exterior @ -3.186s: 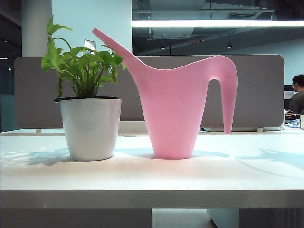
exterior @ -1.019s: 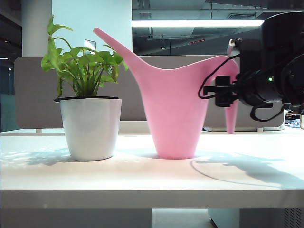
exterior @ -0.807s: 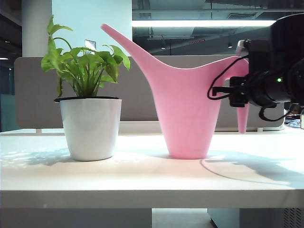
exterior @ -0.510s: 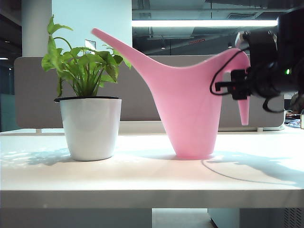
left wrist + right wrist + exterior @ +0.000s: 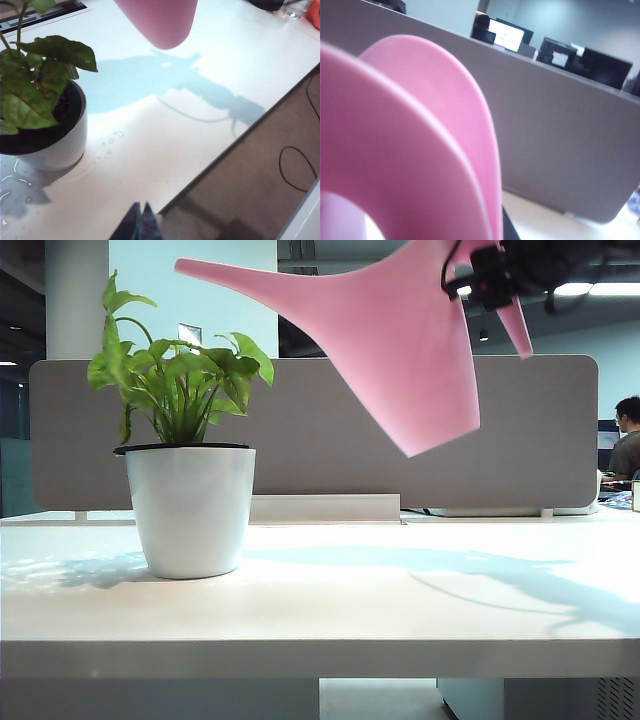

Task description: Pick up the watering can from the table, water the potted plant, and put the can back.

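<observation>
Exterior view: smooth pink watering can (image 5: 400,340) aloft, tilted, in right hand (image 5: 490,275); left hand (image 5: 140,227) pinched together.

surface: white table (image 5: 400,610) | on it: potted plant (image 5: 190,495) stood near the left edge | water drops (image 5: 111,145) lay beside pot

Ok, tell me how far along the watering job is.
Done: the right gripper has the pink watering can by its handle, lifted off the table. In hand: tilting the spout toward the potted plant; no water visible. Left: pouring, returning it. The left gripper idles, shut.
</observation>
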You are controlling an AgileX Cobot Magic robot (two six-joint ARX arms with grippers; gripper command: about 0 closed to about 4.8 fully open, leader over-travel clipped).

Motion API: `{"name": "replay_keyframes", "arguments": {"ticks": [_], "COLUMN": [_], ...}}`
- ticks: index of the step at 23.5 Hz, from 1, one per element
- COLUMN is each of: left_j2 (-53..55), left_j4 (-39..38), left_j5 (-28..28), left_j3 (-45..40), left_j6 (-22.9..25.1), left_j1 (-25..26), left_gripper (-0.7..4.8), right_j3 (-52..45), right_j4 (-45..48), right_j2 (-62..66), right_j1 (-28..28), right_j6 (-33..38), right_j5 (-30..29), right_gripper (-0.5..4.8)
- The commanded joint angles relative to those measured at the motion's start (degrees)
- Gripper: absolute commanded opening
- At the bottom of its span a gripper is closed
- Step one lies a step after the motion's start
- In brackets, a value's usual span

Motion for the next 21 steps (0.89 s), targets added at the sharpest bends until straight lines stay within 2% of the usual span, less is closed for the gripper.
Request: {"name": "replay_keyframes", "arguments": {"ticks": [1,5,17,21], "left_j2": [0.0,0.0,0.0,0.0], "left_j4": [0.7,0.7,0.7,0.7], "left_j5": [0.2,0.2,0.2,0.2], "left_j3": [0.2,0.2,0.2,0.2], "left_j6": [0.2,0.2,0.2,0.2], "left_j1": [0.1,0.1,0.1,0.1], "left_gripper": [0.03,0.03,0.03,0.03], "right_j3": [5.2,10.4,13.6,13.6], "right_j4": [-4.6,-11.8,-16.2,-17.0], "right_j2": [-1.4,-1.4,-2.6,-5.5], "right_j1": [0.1,0.2,1.6,2.5], "right_j6": [-2.6,-10.3,-27.2,-28.5], "right_j5": [0.5,2.7,2.7,2.7], "right_gripper": [-0.01,-0.01,-0.01,-0.01]}}
